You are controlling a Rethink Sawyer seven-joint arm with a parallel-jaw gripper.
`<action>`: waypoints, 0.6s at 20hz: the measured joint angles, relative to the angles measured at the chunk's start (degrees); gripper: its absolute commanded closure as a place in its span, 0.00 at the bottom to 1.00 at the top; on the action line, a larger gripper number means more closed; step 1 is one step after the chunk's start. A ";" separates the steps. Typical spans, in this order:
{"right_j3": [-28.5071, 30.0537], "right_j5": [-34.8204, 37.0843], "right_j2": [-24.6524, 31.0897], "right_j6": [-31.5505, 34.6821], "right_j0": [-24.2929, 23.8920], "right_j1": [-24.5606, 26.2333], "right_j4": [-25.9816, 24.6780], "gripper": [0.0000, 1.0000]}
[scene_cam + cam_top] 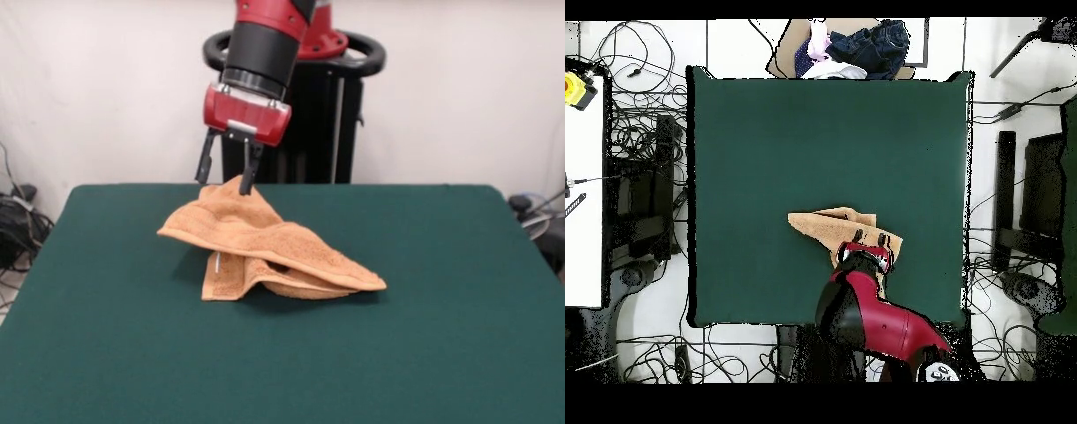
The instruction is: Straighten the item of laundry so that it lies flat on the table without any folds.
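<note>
Towel (265,247) lies folded in layers near the table's (441,353) centre, toward the robot's side; hand (228,181) spread open, one finger on the raised far corner; risk: closing catches several layers, so pulling drags the bundle without unfolding it.

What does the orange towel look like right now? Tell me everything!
The towel is orange-tan and fluffy, like terry cloth. It is not flat: it lies crumpled on the green table with layers folded over each other, and one corner peaks up at the far side under the gripper. A small white tag pokes out at its near edge. The open gripper's fingers sit at that raised corner; whether they touch it is unclear.
</note>
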 measured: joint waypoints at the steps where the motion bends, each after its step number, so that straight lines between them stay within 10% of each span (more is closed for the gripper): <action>1: -0.02 -0.44 0.00 0.00 0.04 0.75 0.01 0.00; 12: -0.04 -3.45 0.01 0.00 0.93 5.42 0.45 0.00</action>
